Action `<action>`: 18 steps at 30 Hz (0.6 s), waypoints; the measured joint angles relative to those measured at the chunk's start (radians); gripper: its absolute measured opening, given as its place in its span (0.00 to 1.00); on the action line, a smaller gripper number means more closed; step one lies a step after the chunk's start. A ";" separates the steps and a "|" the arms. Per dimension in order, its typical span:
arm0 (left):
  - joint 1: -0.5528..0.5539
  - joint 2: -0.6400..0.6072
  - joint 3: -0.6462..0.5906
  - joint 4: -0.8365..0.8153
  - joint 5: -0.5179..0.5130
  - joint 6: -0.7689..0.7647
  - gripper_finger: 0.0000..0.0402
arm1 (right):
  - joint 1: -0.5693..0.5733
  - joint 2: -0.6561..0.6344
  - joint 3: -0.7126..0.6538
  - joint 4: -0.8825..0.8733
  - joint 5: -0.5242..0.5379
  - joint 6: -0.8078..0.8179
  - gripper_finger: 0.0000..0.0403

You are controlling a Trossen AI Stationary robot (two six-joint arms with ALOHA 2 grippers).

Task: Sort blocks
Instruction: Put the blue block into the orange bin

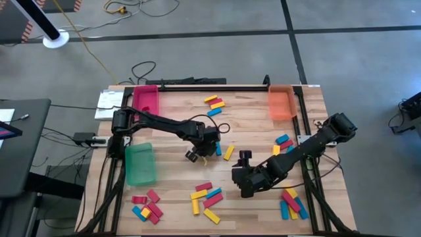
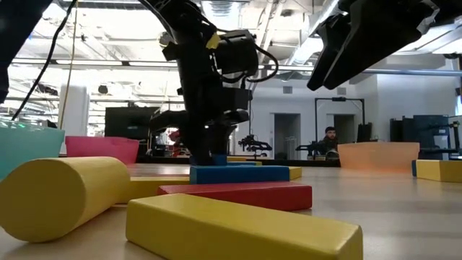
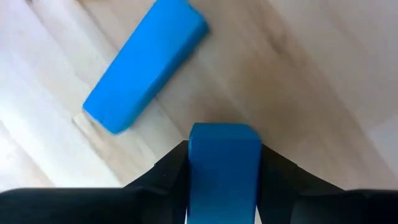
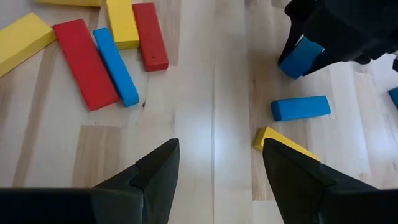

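The blocks are small red, yellow and blue bars lying in loose groups over the wooden table (image 1: 256, 138). My left gripper (image 1: 195, 153) (image 3: 224, 180) is at the table's middle, pointing down, shut on one blue block (image 3: 224, 165) (image 4: 301, 57). A second blue block (image 3: 146, 65) (image 4: 300, 107) lies flat just beside it, with a yellow block (image 4: 283, 143) next to that. My right gripper (image 1: 237, 176) (image 4: 217, 171) hovers open right of the middle, over bare wood, touching nothing. A red, blue and yellow group (image 4: 112, 56) lies ahead of it. My left gripper pinches the blue block between its two fingers, one on each long side (image 3: 193, 168). The fingers come from above, pointing down, and the block's free end (image 3: 224, 134) sticks out below them. It hangs tilted just over the wood; whether its lower end touches, I cannot tell.
A pink-red tray (image 1: 146, 99) sits at the far left, an orange tray (image 1: 281, 102) at the far right, and a green tray (image 1: 139, 163) at the left edge. Block groups lie near the front left (image 1: 146, 205), front middle (image 1: 207, 197) and right (image 1: 293, 204). A person sits in the room beyond.
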 joint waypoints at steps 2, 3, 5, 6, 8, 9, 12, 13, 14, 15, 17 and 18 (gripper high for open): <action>-0.002 -0.001 0.007 0.000 -0.007 -0.002 0.31 | 0.000 0.000 0.000 0.000 0.014 0.010 0.62; -0.003 -0.005 0.010 0.001 -0.007 -0.005 0.31 | -0.001 0.000 0.000 0.000 0.016 0.017 0.62; -0.005 -0.011 0.020 0.003 -0.001 -0.014 0.31 | -0.002 0.000 0.000 -0.001 0.027 0.032 0.62; -0.005 -0.012 0.028 0.004 -0.001 -0.018 0.31 | -0.002 0.000 0.000 -0.002 0.038 0.038 0.62; -0.005 -0.023 0.043 -0.007 0.002 -0.027 0.31 | -0.002 0.000 0.000 -0.004 0.049 0.050 0.62; -0.005 -0.028 0.052 -0.015 0.001 -0.030 0.31 | -0.002 0.000 0.000 -0.004 0.056 0.056 0.62; -0.005 -0.069 0.077 0.000 0.002 -0.035 0.31 | -0.002 0.000 0.000 -0.004 0.088 0.065 0.62; -0.005 -0.087 0.084 0.008 0.005 -0.041 0.31 | -0.002 0.000 0.000 -0.003 0.097 0.064 0.62; -0.005 -0.106 0.088 0.019 0.013 -0.047 0.31 | -0.002 0.000 0.000 -0.001 0.108 0.064 0.62; -0.005 -0.127 0.091 0.033 0.028 -0.050 0.31 | -0.002 0.000 0.000 -0.002 0.121 0.064 0.62; -0.005 -0.169 0.094 0.052 0.050 -0.058 0.31 | -0.002 0.000 0.000 -0.004 0.147 0.064 0.62; -0.005 -0.192 0.094 0.066 0.063 -0.062 0.31 | -0.002 0.000 0.000 -0.004 0.156 0.063 0.62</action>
